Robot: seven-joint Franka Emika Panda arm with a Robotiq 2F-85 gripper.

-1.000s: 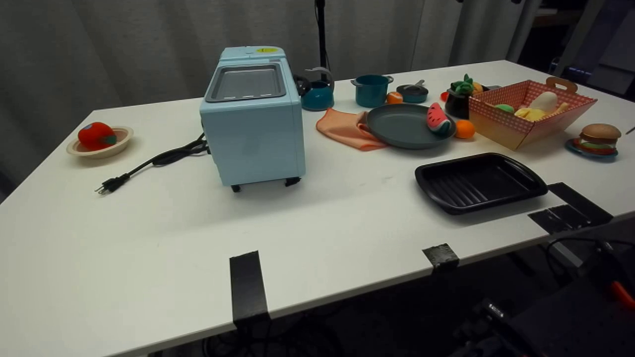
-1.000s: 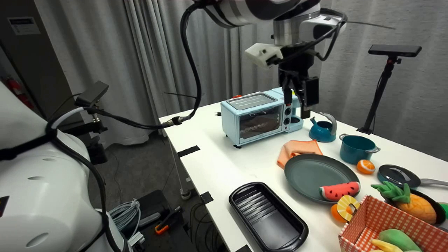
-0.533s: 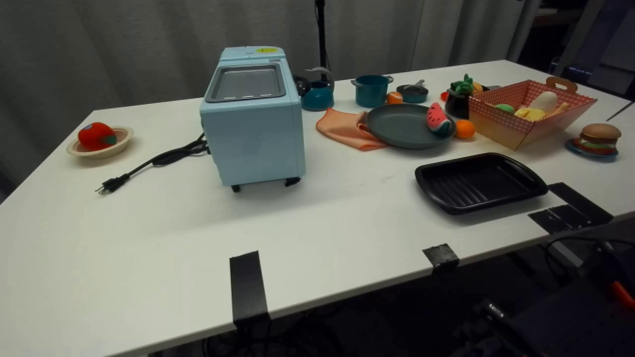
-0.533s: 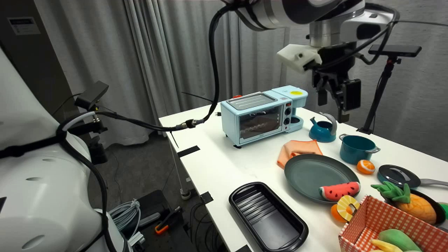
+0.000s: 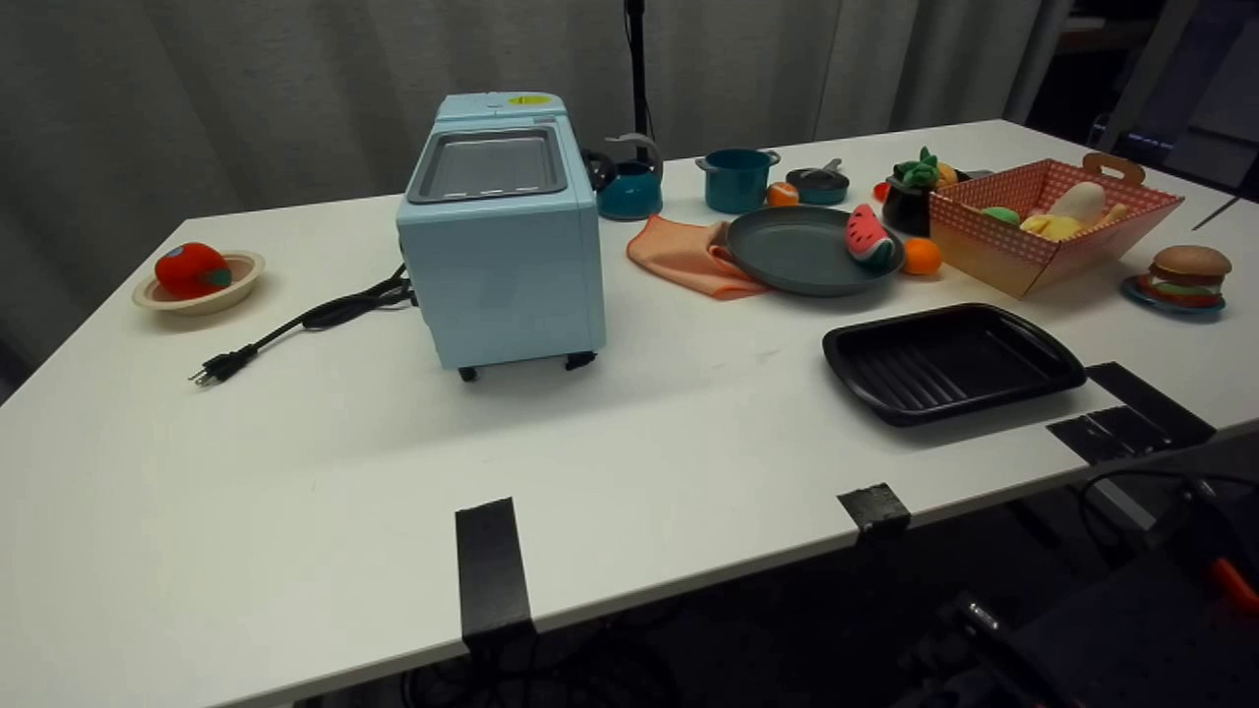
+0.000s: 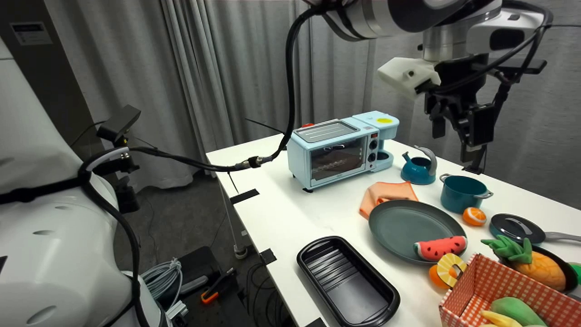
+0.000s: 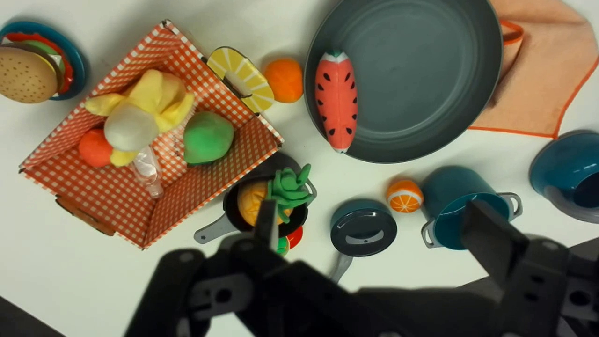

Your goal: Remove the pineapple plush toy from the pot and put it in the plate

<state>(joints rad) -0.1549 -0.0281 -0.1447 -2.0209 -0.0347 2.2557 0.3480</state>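
Orange plush, tufted with green, the pineapple [image 6: 540, 269] sits in the pot [image 5: 905, 211]. In an exterior view the claw [image 6: 455, 141] hangs in the upper right of the frame, well above the pineapple near the lower right edge; the claw's jaws stand wide apart with nothing between them. In the wrist view the pineapple lies left of the claw's middle, partly behind the jaw at the left of the frame. Its long axis runs roughly sideways there, leaves to the right, much along the line on which the jaws would close, so a turn before descending would probably suit a grip across the body.

The leaves are thick and felt-like; the rounded, faintly creased body should give under pressure. Dark and round, the pot has a hard-looking rim that the jaws may meet. In the wrist view a red-checked basket [image 7: 206, 182], seemingly paperboard, crowds it from the upper left; at the top right, the plate [image 7: 416, 61] is a matte grey disc with a raised rim, a plush watermelon [image 7: 338, 100] along its left side, on the smooth white tabletop [image 5: 689, 462].
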